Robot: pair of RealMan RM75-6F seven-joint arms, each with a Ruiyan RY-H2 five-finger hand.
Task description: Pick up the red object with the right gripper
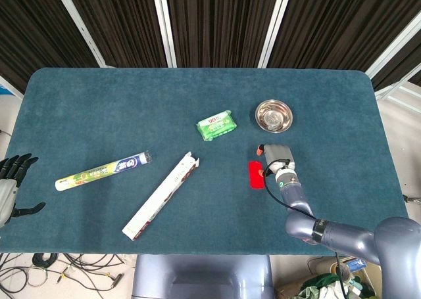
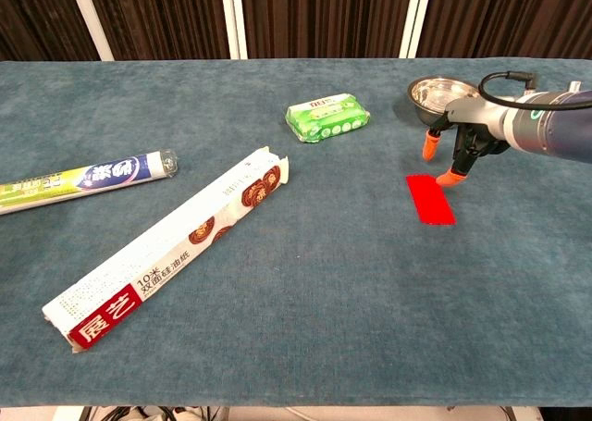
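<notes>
The table [image 1: 99,108], covered in dark teal cloth, carried a green packet [image 1: 217,125] near its centre, a long white box [image 1: 161,195] lying diagonally left of centre, and a tube [image 1: 103,171] with blue and green print further left. None of these lay between the right robot hand [image 1: 275,161] and the red object [image 1: 255,174]; the box's nearest end was well apart from it.

The red object [image 2: 430,199] was a flat, thin rectangle lying on the table right of centre, just beside the right robot hand. Its long axis ran roughly front to back, tilted slightly in the chest view.

The right robot hand [image 2: 462,143] hovered over the far end of the red object with its orange-tipped fingers [image 2: 431,147] pointing down and apart, holding nothing; one fingertip stood close to the object's far corner, though contact could not be judged.

A small metal bowl [image 1: 273,115] stood just beyond the right robot hand; nothing could be made out inside it.

The left robot hand [image 1: 12,184] hovered above the table's left edge, its dark fingers spread and empty.
</notes>
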